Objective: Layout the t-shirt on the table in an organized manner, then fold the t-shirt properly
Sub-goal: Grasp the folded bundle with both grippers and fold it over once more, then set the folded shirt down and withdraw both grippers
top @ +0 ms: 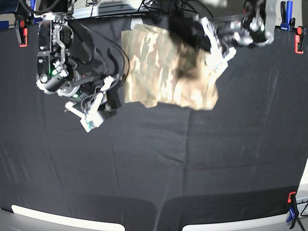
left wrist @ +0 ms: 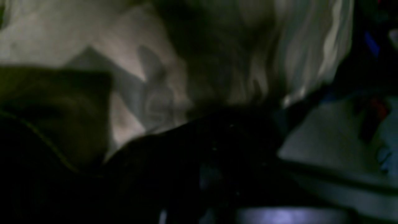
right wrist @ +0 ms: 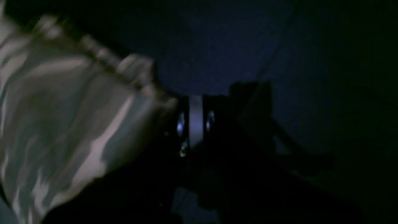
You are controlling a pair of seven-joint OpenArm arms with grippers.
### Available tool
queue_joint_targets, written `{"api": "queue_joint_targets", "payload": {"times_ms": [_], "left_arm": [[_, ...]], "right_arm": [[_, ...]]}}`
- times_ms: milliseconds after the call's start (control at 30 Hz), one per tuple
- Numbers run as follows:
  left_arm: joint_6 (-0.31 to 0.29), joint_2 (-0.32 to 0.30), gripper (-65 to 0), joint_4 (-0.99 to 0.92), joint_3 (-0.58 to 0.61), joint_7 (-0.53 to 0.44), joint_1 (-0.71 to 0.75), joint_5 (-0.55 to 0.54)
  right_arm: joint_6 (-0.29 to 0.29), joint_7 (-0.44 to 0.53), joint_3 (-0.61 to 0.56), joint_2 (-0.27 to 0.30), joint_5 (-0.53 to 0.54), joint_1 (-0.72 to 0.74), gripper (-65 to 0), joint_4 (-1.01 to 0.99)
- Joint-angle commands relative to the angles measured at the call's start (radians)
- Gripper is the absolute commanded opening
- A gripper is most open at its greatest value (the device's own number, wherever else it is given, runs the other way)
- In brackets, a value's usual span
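The camouflage t-shirt [top: 163, 67] hangs in a rough rectangle over the back middle of the black table [top: 192, 159]. My left gripper [top: 215, 48] sits on the shirt's upper right edge and looks shut on the cloth, which is blurred and raised there. In the left wrist view the cloth [left wrist: 149, 56] fills the top, right against the dark fingers. My right gripper [top: 114, 96] is at the shirt's lower left edge. In the right wrist view the cloth [right wrist: 71, 118] reaches the dark gripper [right wrist: 192, 124], and how the jaws stand is hidden.
Red-and-black clamps stand at the back left corner [top: 20, 30], back right edge [top: 297, 36] and front right corner [top: 291, 199]. Cables and gear lie beyond the back edge [top: 159, 7]. Bare black cloth stretches across the table in front of the shirt.
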Motion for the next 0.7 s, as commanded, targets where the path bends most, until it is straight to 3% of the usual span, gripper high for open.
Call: {"api": "queue_joint_targets", "payload": {"times_ms": [0,267,500,667], "left_arm": [[0.069,-0.007,-65.0,-0.024,-0.005,0.026,-0.028,0.09],[0.179,-0.006,-65.0,-0.139,-0.005,-0.169,-0.242,0.222],[0.195,0.0,-65.0,-0.29,-0.003,-0.288,-0.381,0.222],[0.198,0.037,-65.0,-0.387,-0.003,-0.288,-0.459,0.208]], "right_arm": [[0.011,0.021,0.004,0.006,0.016,0.014,-65.0,0.016],[0.023,-0.009,-0.008,0.005,0.054,0.013,-65.0,0.016],[0.034,-0.051,-0.169,0.005,0.069,0.001,-65.0,0.016],[0.008,-0.06,-0.278,0.006,0.068,-0.032,-65.0,0.016]]}}
